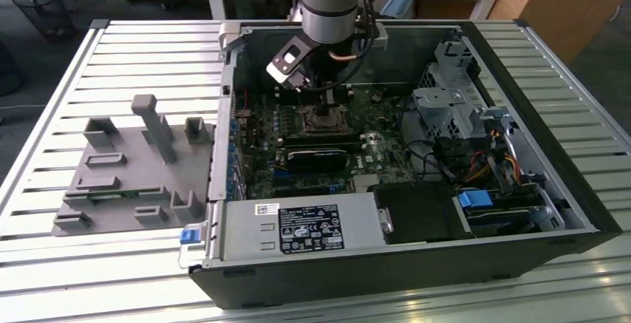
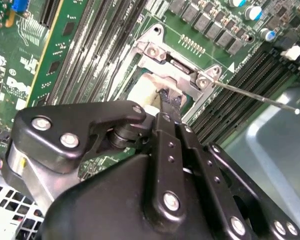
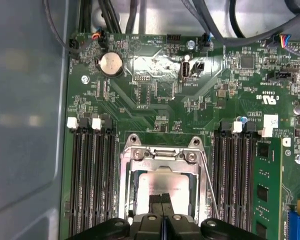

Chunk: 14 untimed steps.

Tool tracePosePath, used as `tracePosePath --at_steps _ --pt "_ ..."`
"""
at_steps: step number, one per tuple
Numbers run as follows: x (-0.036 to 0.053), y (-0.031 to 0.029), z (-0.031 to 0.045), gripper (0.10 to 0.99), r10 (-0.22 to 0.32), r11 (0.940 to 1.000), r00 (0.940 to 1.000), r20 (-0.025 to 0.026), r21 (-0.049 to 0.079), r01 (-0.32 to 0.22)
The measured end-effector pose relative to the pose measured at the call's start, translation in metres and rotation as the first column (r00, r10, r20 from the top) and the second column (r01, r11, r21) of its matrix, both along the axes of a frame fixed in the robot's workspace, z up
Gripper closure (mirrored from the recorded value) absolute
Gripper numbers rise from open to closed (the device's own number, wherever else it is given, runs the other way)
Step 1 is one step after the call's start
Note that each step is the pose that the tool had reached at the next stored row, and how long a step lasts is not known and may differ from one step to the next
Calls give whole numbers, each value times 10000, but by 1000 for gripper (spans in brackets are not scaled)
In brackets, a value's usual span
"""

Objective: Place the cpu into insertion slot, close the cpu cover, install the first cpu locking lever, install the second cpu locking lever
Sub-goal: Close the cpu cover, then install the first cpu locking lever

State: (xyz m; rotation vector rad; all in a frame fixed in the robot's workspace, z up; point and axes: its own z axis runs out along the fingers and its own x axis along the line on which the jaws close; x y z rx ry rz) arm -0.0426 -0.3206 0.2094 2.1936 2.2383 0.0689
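Observation:
The insertion slot (image 1: 321, 121) sits in the middle of the green motherboard inside the open computer case. In the first wrist view the silver cpu (image 3: 160, 184) lies in it, and the cpu cover (image 3: 160, 156) lies down around it, framing it in its window. My gripper (image 3: 163, 201) hangs right over the socket with its two black fingers pressed together, tips at the cpu's near part; contact cannot be told. In the second wrist view the gripper (image 2: 168, 100) points at the cpu cover (image 2: 182, 72). A thin metal locking lever (image 2: 260, 96) sticks out free beside the socket.
Long black memory slots (image 3: 92, 185) flank the socket on both sides. A black card (image 1: 315, 160) and the power supply (image 1: 295, 227) lie nearer in the case. Drive bays and cables (image 1: 463, 116) fill the exterior view's right. A grey fixture (image 1: 128, 168) stands outside on the slatted table.

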Motion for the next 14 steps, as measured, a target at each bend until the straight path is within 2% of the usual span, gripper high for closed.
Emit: tracePosePath --at_steps 14 --pt "87 0 1 965 -1 10000 10000 -4 -1 1"
